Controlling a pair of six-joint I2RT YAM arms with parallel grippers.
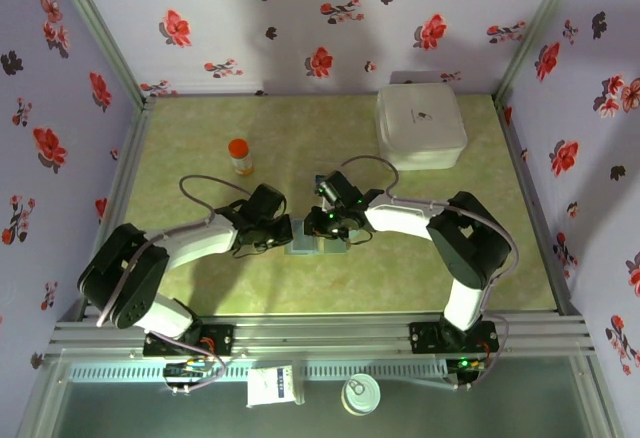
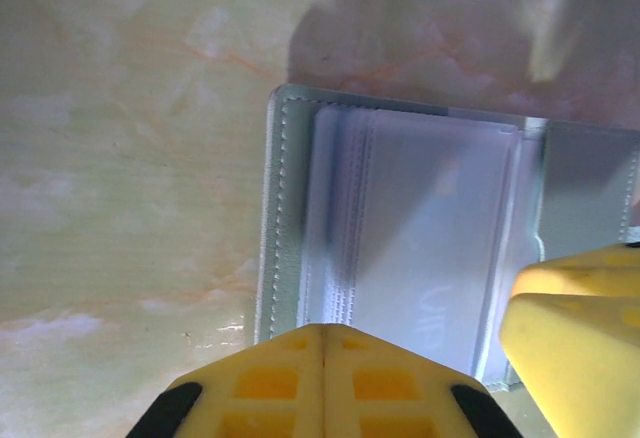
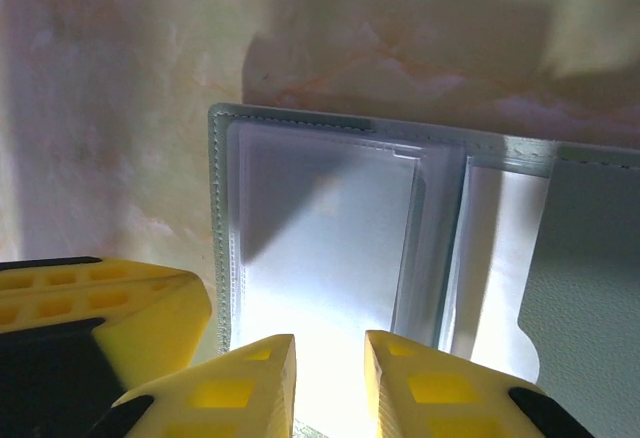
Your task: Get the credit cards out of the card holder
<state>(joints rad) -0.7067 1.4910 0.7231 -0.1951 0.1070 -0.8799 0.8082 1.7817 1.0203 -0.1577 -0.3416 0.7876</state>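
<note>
My left gripper (image 2: 325,383) has its fingers pressed together at the bottom of the frame, over the lower edge of the open card holder (image 2: 285,208). My right gripper (image 3: 330,383) has its fingers a little apart over the same holder.

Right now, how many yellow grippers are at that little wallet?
2. The left gripper, shut, is at one edge of the card holder. The right gripper, jaws slightly apart, is right beside it over the same holder.

The card holder (image 2: 283,218) is matt grey, leather-like, with stitched edges. Its clear sleeves (image 2: 430,228) are glossy plastic. The table (image 2: 120,158) looks smooth.
</note>
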